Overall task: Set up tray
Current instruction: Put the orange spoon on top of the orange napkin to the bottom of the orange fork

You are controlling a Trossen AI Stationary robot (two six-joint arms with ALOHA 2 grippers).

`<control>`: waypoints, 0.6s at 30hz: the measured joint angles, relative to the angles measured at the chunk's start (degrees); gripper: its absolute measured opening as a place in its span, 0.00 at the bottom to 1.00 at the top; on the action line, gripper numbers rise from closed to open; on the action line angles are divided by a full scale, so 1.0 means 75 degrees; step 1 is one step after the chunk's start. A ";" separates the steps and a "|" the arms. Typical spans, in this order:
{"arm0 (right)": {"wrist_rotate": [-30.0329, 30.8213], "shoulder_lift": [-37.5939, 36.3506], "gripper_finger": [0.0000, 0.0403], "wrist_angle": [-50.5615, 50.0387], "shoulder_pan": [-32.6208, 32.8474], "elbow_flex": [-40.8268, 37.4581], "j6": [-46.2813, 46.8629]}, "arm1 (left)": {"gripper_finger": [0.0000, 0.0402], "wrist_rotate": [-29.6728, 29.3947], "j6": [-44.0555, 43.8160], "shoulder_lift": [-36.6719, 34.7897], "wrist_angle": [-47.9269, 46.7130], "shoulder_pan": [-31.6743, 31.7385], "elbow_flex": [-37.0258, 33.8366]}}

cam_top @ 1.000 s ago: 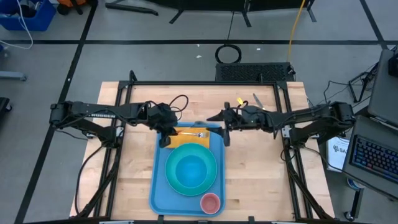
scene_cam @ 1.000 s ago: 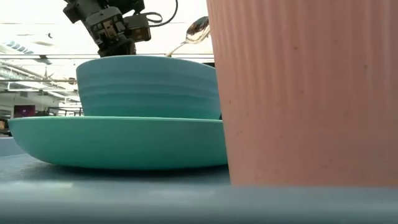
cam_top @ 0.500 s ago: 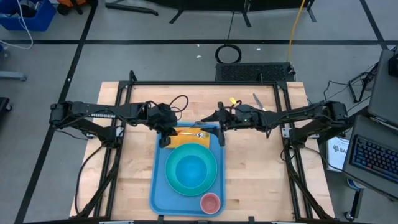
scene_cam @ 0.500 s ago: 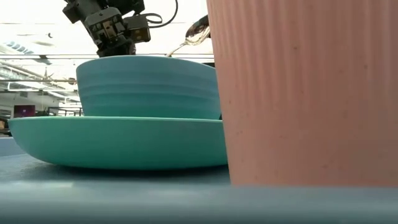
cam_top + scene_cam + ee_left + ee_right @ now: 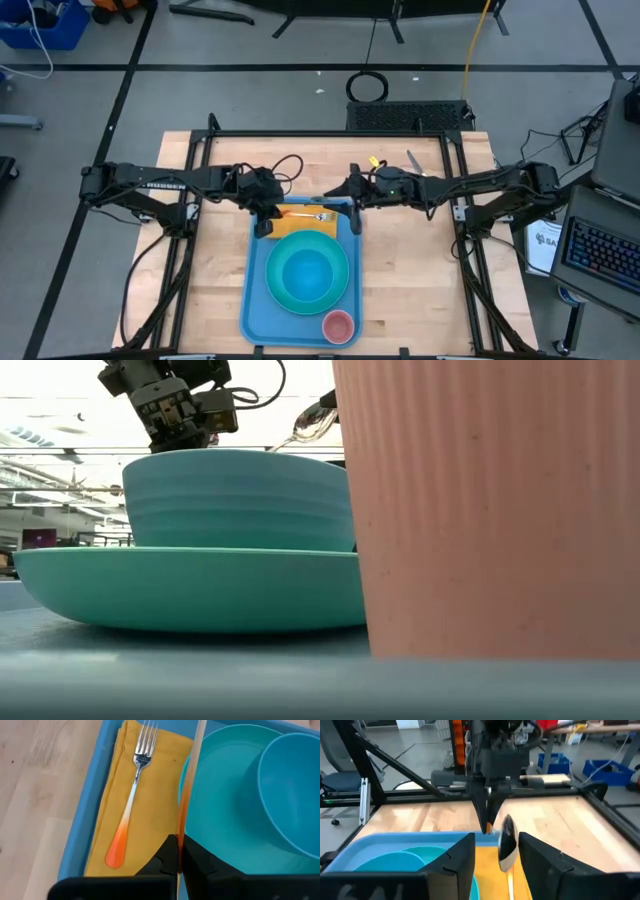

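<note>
The light-blue tray [image 5: 255, 310] holds a turquoise plate [image 5: 280, 292] with a bowl [image 5: 307, 275] on it. It also holds a pink cup [image 5: 338, 325] and, at its far end, a yellow napkin [image 5: 115, 805] with a fork [image 5: 132, 795] lying on it. My left gripper [image 5: 179, 845] is shut on an orange-handled spoon [image 5: 194, 770] above the napkin. My right gripper [image 5: 497, 847] is open and points level toward the left one. Its fingers stand on either side of the spoon's bowl [image 5: 507, 840] without touching it. My left gripper pinches the spoon's orange handle [image 5: 182, 827] between its two fingers, near the handle's end. The fingers slant down from the table's left side. The spoon sticks out ahead of the fingertips, edge-on, lifted clear above the tray. Its bowl end [image 5: 312, 425] is tilted upward.
The cup [image 5: 480, 510] fills the right half of the low view, in front of the plate [image 5: 190, 590] and bowl [image 5: 240, 500]. Bare wooden table [image 5: 400, 280] lies on both sides of the tray. A few small items [image 5: 412, 160] lie at the far right.
My right gripper has edged toward the table's left, up to the spoon's bowl. In the low view one of its dark fingers now shows beside the bowl. The spoon's bowl end has dipped a little. My left gripper has kept its hold.
</note>
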 joint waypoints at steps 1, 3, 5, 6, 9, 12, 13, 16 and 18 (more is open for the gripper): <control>-0.0002 -0.0002 0.32 -0.0048 0.0000 0.0002 0.0067 | 0.02 0.0000 0.0024 0.0000 0.0006 0.0000 0.0000; -0.0016 -0.0017 0.30 -0.0213 0.0000 0.0003 0.0164 | 0.02 0.0000 0.0057 0.0000 0.0048 0.0000 0.0000; -0.0015 -0.0009 0.29 -0.0256 0.0000 0.0003 0.0179 | 0.02 0.0002 0.0052 0.0000 0.0042 0.0012 0.0000; -0.0015 -0.0009 0.28 -0.0238 0.0000 0.0003 0.0179 | 0.03 0.0000 0.0052 0.0000 0.0029 0.0012 0.0000; -0.0001 -0.0012 0.25 -0.0201 0.0000 0.0003 0.0221 | 0.03 0.0006 0.0049 0.0000 0.0011 0.0012 0.0000; 0.0000 -0.0012 0.19 -0.0173 -0.0003 0.0003 0.0238 | 0.02 0.0016 0.0044 0.0000 0.0014 0.0000 0.0000; 0.0005 -0.0012 0.16 -0.0163 -0.0003 0.0003 0.0228 | 0.02 0.0038 0.0006 0.0000 0.0012 0.0002 0.0000; 0.0153 -0.0012 0.07 -0.0183 -0.0011 0.0003 0.0189 | 0.03 0.0135 -0.0095 0.0000 -0.0029 0.0000 0.0000; 0.0302 -0.0012 0.03 -0.0174 -0.0020 0.0003 0.0203 | 0.02 0.0221 -0.0120 0.0000 -0.0005 0.0006 0.0000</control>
